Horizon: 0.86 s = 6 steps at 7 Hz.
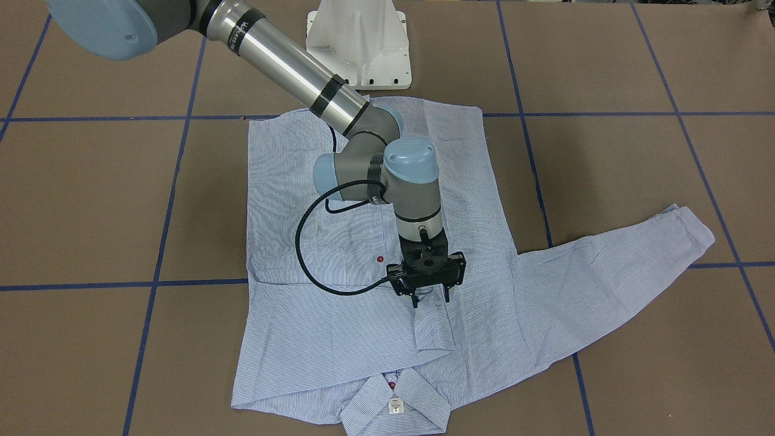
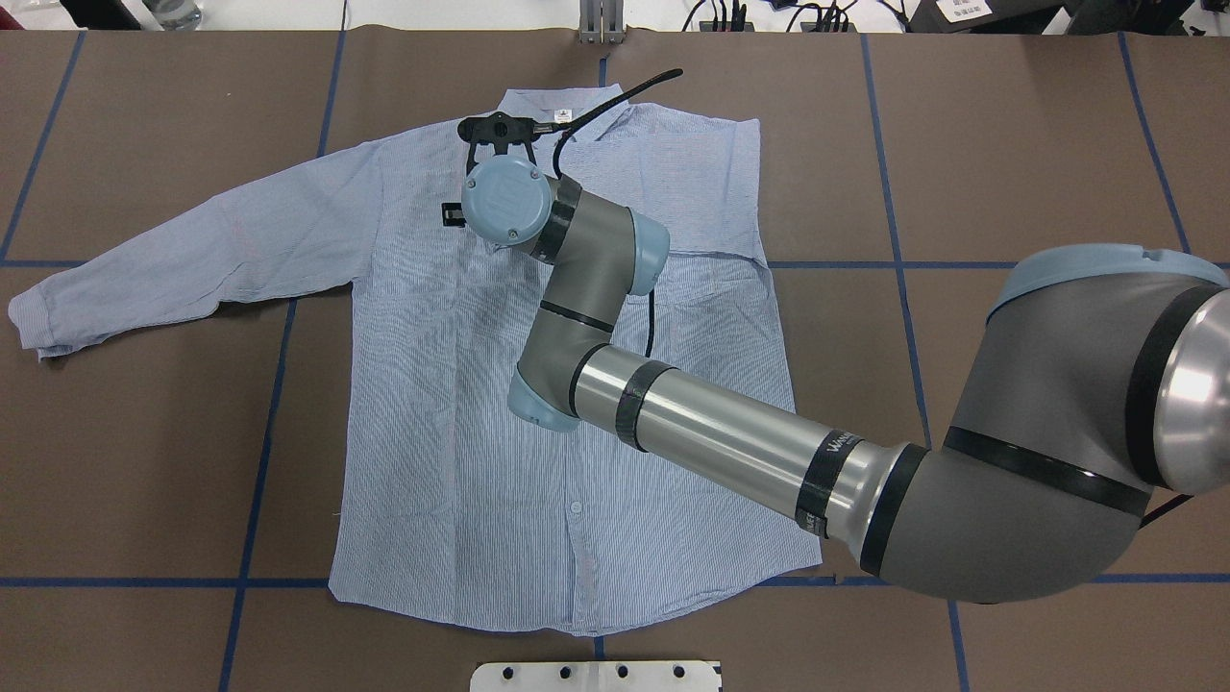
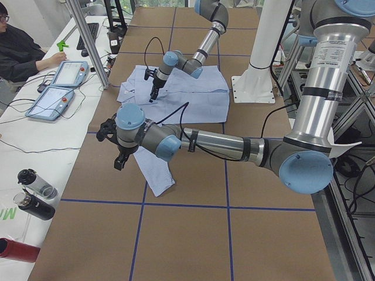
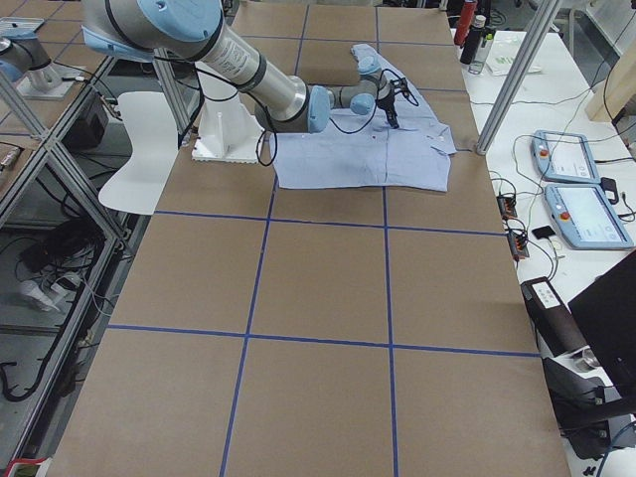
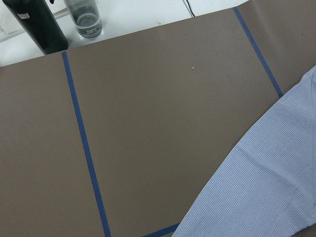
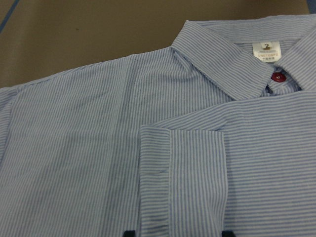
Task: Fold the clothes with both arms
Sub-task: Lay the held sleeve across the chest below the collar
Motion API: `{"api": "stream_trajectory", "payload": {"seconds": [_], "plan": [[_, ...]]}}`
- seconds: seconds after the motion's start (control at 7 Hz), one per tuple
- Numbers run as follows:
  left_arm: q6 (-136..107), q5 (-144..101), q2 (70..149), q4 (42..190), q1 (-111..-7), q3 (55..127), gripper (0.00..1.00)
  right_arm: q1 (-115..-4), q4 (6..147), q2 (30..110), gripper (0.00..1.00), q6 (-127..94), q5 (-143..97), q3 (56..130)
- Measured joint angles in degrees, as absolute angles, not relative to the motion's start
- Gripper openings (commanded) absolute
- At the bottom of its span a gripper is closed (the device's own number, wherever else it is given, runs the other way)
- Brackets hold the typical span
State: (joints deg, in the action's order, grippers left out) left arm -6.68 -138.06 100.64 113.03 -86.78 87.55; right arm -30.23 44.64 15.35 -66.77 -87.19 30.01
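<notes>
Overhead exterior shows brown tabletop (image 2: 1009, 144) crossed by blue tape (image 2: 865, 264); right claw (image 1: 431, 300) hangs released above shirt (image 2: 461, 432); left claw (image 3: 119, 159), cannot tell.

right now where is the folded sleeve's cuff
In the front-facing view the cuff lies mid-chest on the shirt, between the collar and the right gripper poised over its end.

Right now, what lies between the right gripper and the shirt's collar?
The folded-in sleeve's cuff, flat on the shirt, lies between the right gripper and the collar; the front-facing and right wrist views show it.
</notes>
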Motion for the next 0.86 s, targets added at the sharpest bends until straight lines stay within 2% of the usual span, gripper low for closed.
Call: {"api": "stream_trajectory", "payload": {"seconds": [0.86], "plan": [[-6.4, -137.7, 100.5, 113.8, -87.5, 87.7, 1.00, -26.3, 44.1, 11.4, 0.64, -66.7, -87.1, 29.8]]}}
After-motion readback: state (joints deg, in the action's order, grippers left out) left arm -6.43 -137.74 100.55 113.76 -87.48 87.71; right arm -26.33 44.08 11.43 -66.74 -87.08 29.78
